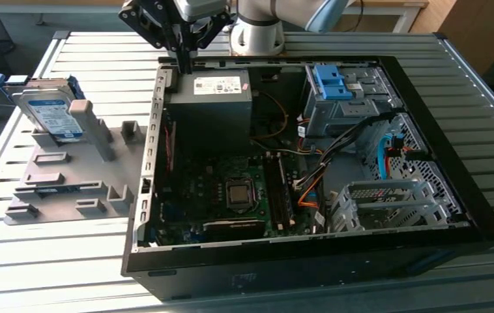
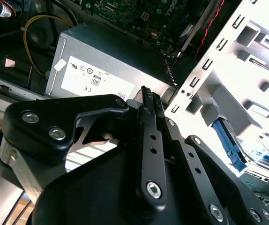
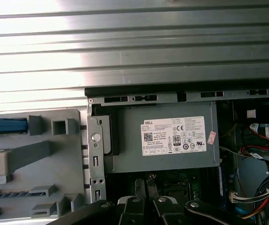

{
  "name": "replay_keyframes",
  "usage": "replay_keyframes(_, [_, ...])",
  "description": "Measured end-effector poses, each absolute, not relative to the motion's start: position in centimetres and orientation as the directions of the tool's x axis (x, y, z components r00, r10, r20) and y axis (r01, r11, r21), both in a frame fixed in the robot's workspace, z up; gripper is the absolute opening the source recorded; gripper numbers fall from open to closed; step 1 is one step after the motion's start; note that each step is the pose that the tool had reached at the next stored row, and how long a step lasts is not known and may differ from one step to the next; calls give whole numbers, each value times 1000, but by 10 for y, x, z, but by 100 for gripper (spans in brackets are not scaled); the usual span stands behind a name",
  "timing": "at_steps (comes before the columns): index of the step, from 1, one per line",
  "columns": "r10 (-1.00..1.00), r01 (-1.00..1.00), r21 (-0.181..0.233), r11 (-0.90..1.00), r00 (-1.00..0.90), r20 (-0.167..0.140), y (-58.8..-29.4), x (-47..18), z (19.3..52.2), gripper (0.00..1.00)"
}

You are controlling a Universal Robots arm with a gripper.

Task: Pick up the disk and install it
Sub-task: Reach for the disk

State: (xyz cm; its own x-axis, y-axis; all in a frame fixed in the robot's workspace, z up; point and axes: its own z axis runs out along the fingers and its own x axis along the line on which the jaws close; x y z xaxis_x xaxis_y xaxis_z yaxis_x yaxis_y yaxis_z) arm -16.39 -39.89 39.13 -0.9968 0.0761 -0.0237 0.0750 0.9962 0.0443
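The disk (image 1: 49,112), a silver drive with a white-and-blue label in a blue bracket, leans upright on the grey fixture (image 1: 73,176) at the exterior view's left. Its blue bracket edge (image 3: 3,125) also shows in the first wrist view, and the disk (image 2: 258,154) appears past the case wall in the second. My gripper (image 1: 182,64) hangs shut and empty over the far left corner of the open computer case (image 1: 455,195), above the grey power supply (image 1: 212,98). In both wrist views the fingers (image 2: 148,108) (image 3: 134,204) sit together, with the power supply (image 3: 172,138) beneath.
A bare blue bracket (image 1: 330,81) sits in the drive cage at the case's far right. An empty metal bay (image 1: 386,205) lies at the near right, with cables (image 1: 312,176) crossing the motherboard (image 1: 229,195). The slatted metal table (image 1: 56,261) surrounds everything.
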Motion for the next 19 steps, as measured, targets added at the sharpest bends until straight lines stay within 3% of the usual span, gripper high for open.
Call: replay_keyframes(19, [76,75,44,996,-997,-24,-399,-170,391,16])
